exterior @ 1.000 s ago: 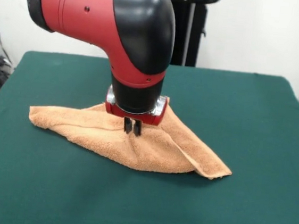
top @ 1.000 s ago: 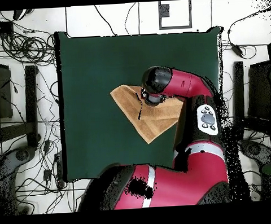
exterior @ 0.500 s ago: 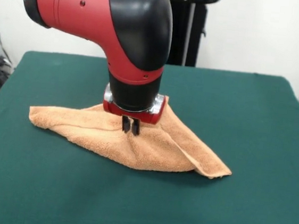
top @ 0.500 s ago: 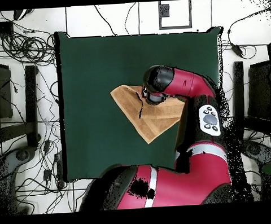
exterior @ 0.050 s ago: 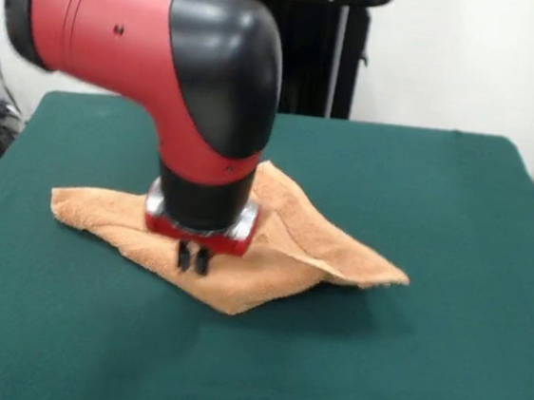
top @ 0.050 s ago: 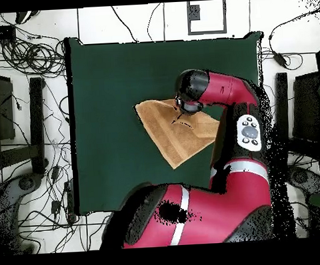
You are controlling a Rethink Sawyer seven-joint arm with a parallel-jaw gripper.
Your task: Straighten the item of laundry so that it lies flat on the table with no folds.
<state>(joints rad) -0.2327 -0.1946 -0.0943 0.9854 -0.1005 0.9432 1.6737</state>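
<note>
Towel [exterior @ 0.050 s ago: 286,245] rumpled beneath gripper [exterior @ 0.050 s ago: 193,258]

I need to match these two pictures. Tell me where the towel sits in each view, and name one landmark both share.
Front view: the towel lies rumpled at the table's middle, a little left, under the arm's tool.
Overhead view: the towel lies just right of the table's middle, partly hidden by the red arm.
Shared landmark: the tool, standing over the towel in both views.
</note>
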